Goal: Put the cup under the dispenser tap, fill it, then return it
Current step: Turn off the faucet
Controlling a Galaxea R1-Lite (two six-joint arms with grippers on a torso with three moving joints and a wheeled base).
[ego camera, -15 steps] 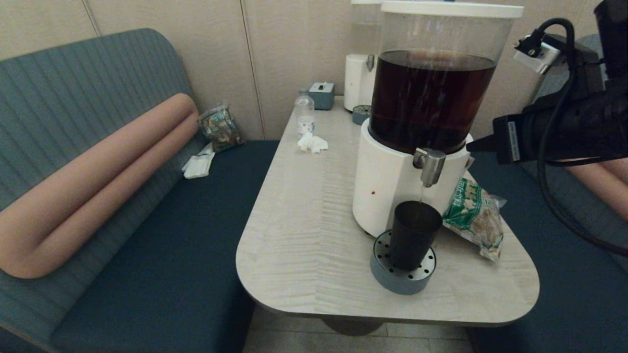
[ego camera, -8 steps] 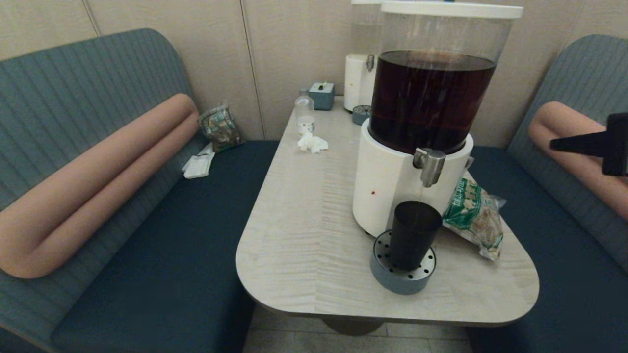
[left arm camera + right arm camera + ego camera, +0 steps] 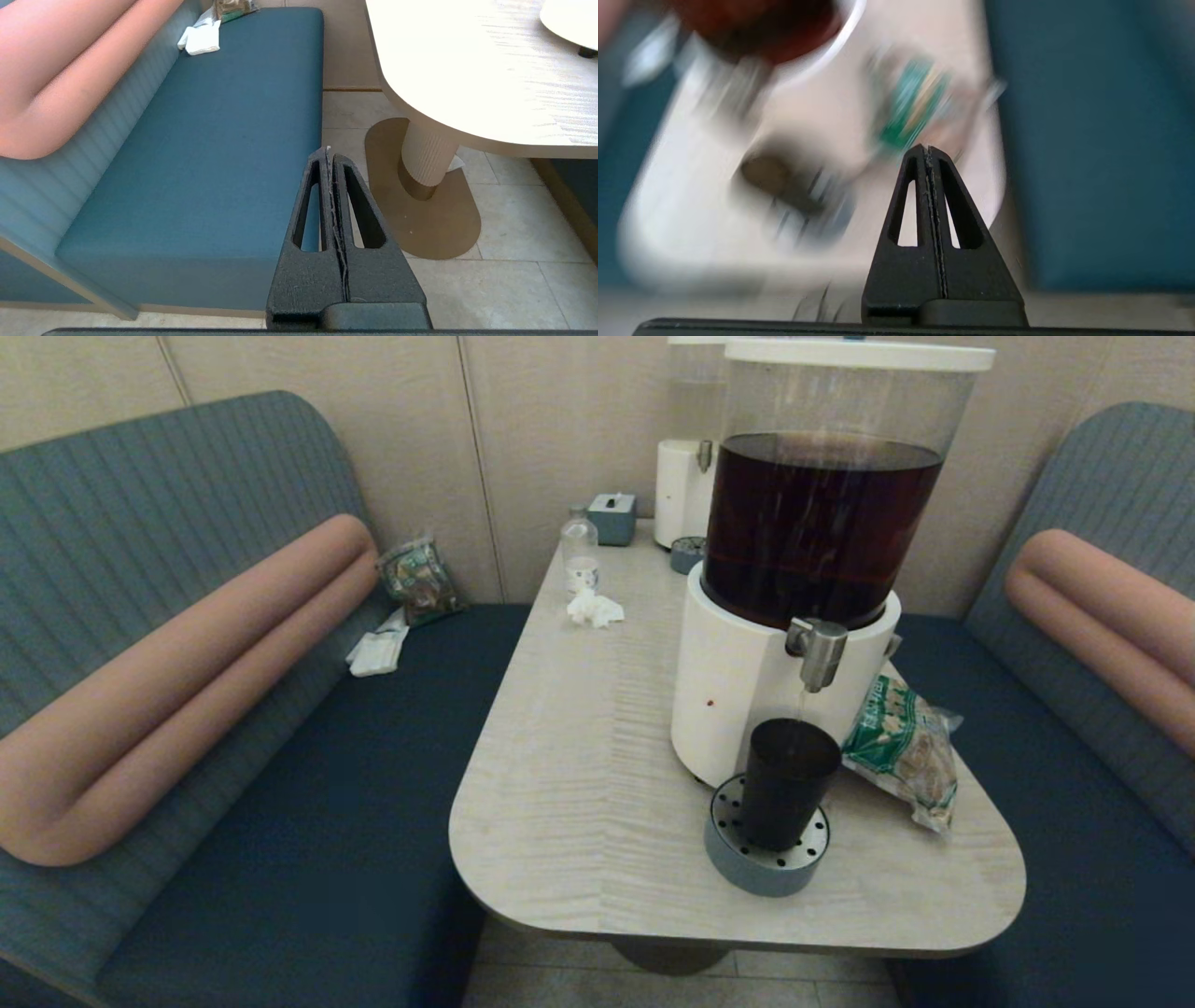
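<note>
The black cup stands upright on the round grey drip tray, directly below the steel dispenser tap. A thin stream runs from the tap into the cup. The tap projects from the white base of the big tank of dark brown liquid. Neither arm shows in the head view. My right gripper is shut and empty, off the table's right side, with the cup blurred in its view. My left gripper is shut and empty, low beside the left bench, over the floor.
A green snack bag lies right of the cup, against the dispenser base. Farther back on the table are a crumpled tissue, a small clear bottle, a tissue box and a second white dispenser. Benches flank the table.
My right arm has pulled back from beside the dispenser and left the head view to the right. The cup has stayed under the tap with the stream running.
</note>
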